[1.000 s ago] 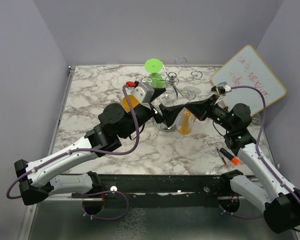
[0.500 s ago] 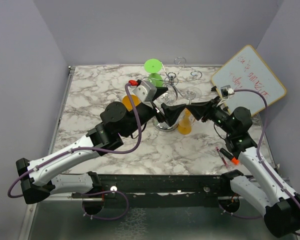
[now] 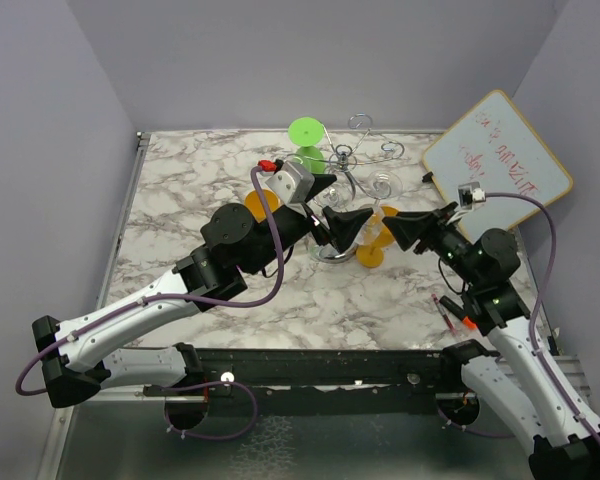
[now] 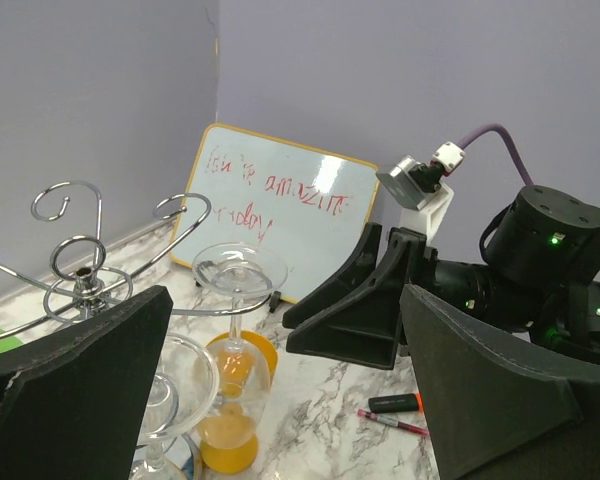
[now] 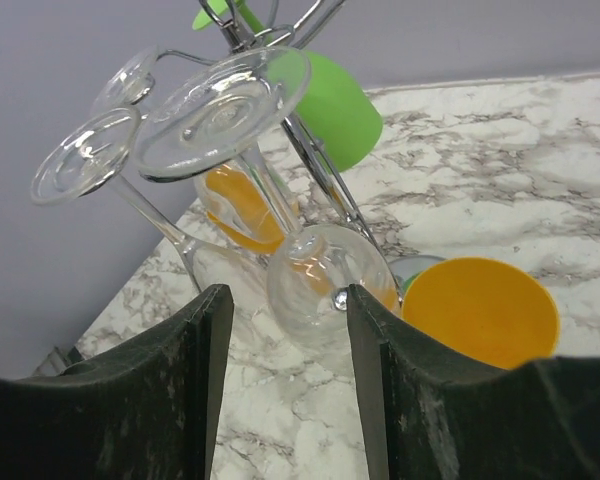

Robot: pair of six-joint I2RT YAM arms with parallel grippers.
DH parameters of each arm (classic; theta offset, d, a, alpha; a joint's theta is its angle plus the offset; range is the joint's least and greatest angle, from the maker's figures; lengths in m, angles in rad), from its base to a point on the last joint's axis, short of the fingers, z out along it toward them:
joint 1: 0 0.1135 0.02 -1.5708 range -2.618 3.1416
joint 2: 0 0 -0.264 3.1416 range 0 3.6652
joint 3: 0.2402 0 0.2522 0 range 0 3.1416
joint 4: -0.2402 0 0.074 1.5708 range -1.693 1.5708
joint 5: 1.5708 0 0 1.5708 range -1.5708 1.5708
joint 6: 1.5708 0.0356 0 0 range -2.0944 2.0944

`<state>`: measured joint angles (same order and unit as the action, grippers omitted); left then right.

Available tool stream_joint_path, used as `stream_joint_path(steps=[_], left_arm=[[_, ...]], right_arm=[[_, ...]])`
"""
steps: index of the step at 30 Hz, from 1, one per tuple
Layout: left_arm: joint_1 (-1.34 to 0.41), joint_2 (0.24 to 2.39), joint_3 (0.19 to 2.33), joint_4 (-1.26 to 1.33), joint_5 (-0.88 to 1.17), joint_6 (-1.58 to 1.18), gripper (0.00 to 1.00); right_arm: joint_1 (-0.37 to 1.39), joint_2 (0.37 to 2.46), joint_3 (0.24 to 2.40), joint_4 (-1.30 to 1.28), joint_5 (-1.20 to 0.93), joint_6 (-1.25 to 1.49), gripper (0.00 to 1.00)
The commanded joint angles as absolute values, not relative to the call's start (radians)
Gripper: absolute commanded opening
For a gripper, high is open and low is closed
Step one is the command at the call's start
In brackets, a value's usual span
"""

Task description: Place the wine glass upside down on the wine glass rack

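The chrome wine glass rack (image 3: 354, 160) stands mid-table on its round base (image 3: 330, 252). A clear wine glass (image 5: 325, 283) hangs upside down from one arm by its foot (image 5: 225, 108); it also shows in the top view (image 3: 383, 185) and in the left wrist view (image 4: 237, 372). A second clear glass (image 5: 85, 157) hangs beside it. My right gripper (image 3: 402, 228) is open and empty, just right of the hung glass, with the bowl between its fingers in its own view (image 5: 285, 400). My left gripper (image 3: 332, 207) is open and empty at the rack's near side.
A green glass (image 3: 306, 135) hangs on the rack's far side. An orange glass (image 3: 372, 245) and another (image 3: 260, 205) sit by the base. A whiteboard (image 3: 500, 165) leans at the right wall. A marker (image 3: 467, 320) and a pen (image 3: 446, 312) lie near the right arm.
My right gripper has drawn back to the right, away from the rack, leaving the clear glass hanging. The left arm has hardly moved.
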<state>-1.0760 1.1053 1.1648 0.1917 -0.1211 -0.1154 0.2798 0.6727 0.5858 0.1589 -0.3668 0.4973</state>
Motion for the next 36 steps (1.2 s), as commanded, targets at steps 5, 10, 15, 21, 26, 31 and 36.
stream_joint_path(steps=[5,10,15,21,26,31,36], left_arm=[[-1.083,1.093,1.178,0.194,-0.107,-0.118,0.98],[-1.083,1.090,1.173,0.193,-0.109,-0.118,0.98],[-1.083,1.086,1.173,0.190,-0.113,-0.114,0.98],[-1.082,1.082,1.168,0.191,-0.115,-0.111,0.98],[-1.083,1.077,1.166,0.184,-0.116,-0.107,0.98],[-1.083,1.068,1.161,0.181,-0.121,-0.103,0.98],[-1.082,1.063,1.167,0.168,-0.147,-0.087,0.98]], right_arm=[[0.276,0.605,0.577,0.006,-0.182,0.476,0.55],[0.276,0.631,0.593,-0.099,0.021,0.516,0.57],[0.277,0.762,0.650,-0.181,0.020,0.503,0.58],[0.277,0.935,0.747,-0.297,0.040,0.502,0.58],[0.276,1.031,0.792,-0.323,0.036,0.502,0.50],[0.277,1.096,0.845,-0.393,0.100,0.502,0.27],[0.276,1.124,0.901,-0.447,0.192,0.459,0.09]])
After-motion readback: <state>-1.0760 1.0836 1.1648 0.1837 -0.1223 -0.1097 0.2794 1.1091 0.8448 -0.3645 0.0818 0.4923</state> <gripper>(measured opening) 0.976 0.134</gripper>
